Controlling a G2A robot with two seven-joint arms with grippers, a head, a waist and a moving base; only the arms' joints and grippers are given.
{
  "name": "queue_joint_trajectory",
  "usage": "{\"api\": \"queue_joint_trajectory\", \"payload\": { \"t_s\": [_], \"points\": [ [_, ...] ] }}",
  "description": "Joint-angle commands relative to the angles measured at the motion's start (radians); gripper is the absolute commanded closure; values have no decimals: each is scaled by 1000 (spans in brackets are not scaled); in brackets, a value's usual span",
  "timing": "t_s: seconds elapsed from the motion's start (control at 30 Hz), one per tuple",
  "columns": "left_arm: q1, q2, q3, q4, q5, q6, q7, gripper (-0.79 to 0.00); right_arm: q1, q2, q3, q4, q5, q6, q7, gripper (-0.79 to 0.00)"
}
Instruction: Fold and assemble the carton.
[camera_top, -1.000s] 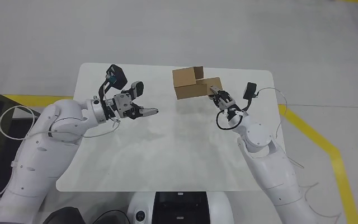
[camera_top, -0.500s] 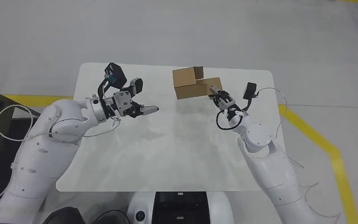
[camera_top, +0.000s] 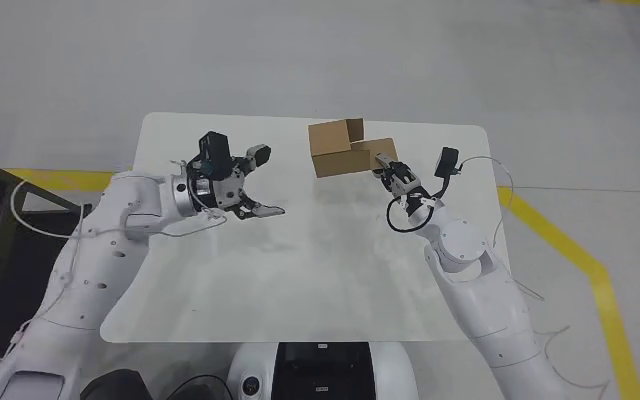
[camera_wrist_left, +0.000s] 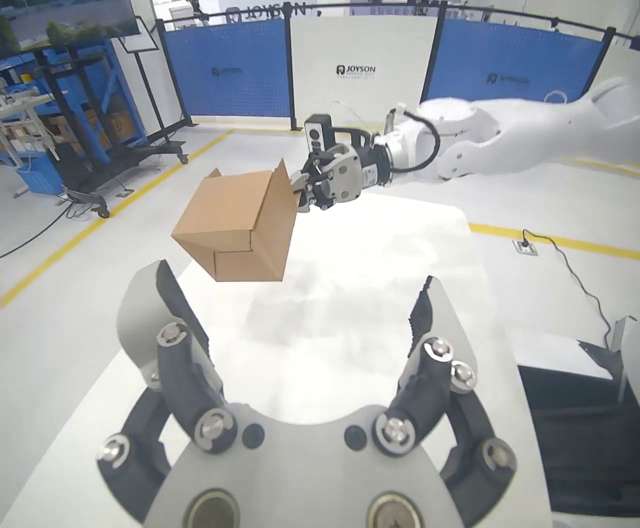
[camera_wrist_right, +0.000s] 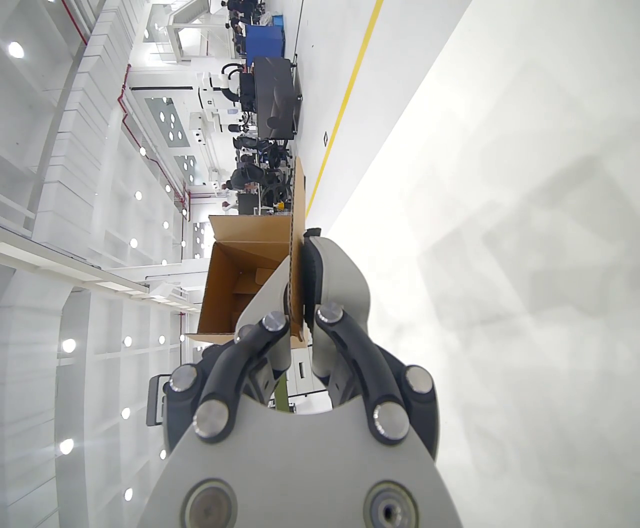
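Observation:
A brown cardboard carton (camera_top: 340, 148) is held off the table near its far edge, with its open side and raised flaps facing away from the left arm. My right gripper (camera_top: 384, 166) is shut on one side flap of the carton (camera_wrist_right: 297, 260); the open inside of the carton (camera_wrist_right: 240, 285) shows beside its fingers. In the left wrist view the carton (camera_wrist_left: 235, 232) hangs in the air with the right gripper (camera_wrist_left: 300, 197) pinching its flap. My left gripper (camera_top: 268, 182) stands open over the table, well short of the carton, with nothing between its fingers (camera_wrist_left: 170, 310).
The white table (camera_top: 300, 290) has rounded corners. Yellow floor lines run along both sides of it. A black cable trails on the floor past the table's edge (camera_wrist_left: 575, 270).
My left wrist has rolled and its gripper is still wide open, staying left of the carton. The right gripper and the carton have not moved.

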Motion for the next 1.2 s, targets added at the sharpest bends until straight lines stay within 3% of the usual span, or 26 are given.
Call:
{"api": "queue_joint_trajectory", "payload": {
  "t_s": [0.0, 0.23, 0.47, 1.03, 1.17],
  "points": [
    [-46, -4, 56, 62, 47, 0, 41, -785, 0, 0, 0, 0, 0, 0, 0, 0],
    [-193, -30, 212, 247, 134, 0, 194, -785, 0, 0, 0, 0, 0, 0, 0, 0],
    [-299, -65, 290, 361, 286, 16, 366, -785, 0, 0, 0, 0, 0, 0, 0, 0],
    [-302, -68, 294, 370, 298, 28, 381, -785, -16, -3, 2, -9, 41, -6, 11, 0],
    [-290, -73, 296, 397, 248, 47, 289, -785, -41, -5, -7, -27, 32, -29, 15, 0]
  ]
}}
